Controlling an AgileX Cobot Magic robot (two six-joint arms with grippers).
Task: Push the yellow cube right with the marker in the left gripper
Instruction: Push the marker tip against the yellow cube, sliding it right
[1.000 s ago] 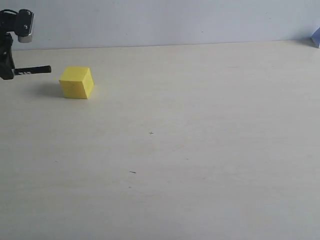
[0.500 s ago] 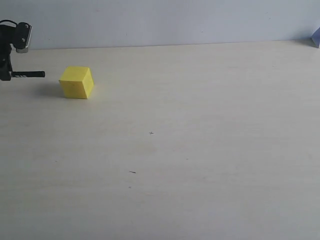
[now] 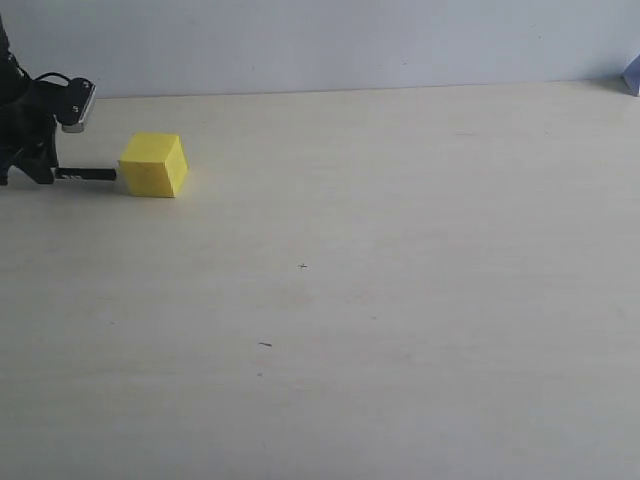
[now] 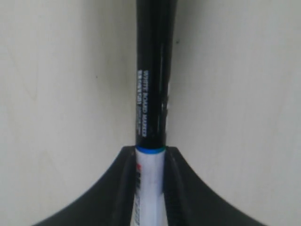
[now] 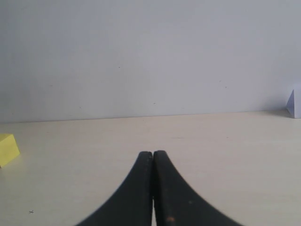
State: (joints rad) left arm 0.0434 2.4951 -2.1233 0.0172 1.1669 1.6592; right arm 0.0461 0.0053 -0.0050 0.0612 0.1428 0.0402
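The yellow cube [image 3: 153, 165] sits on the pale table near its far left; a corner of the cube [image 5: 7, 149] also shows in the right wrist view. My left gripper [image 3: 45, 172] is just left of it, shut on the marker [image 3: 88, 174], which lies level and points right. The marker's black tip reaches the cube's left face; I cannot tell whether it touches. In the left wrist view the jaws of the left gripper [image 4: 149, 157] clamp the white barrel, the marker's black cap [image 4: 153, 70] sticks out ahead, and the cube is hidden. My right gripper [image 5: 153, 155] is shut and empty, high over the table.
A pale table [image 3: 400, 300] runs to a grey wall [image 3: 350, 40] at the back. A small bluish-white object [image 3: 632, 75] stands at the far right corner, and this bluish-white object [image 5: 294, 103] shows in the right wrist view too. Small dark specks [image 3: 264, 344] mark the tabletop.
My left gripper has dropped lower and moved right, bringing the marker's tip from well left of the cube up to its left face. The cube has not moved.
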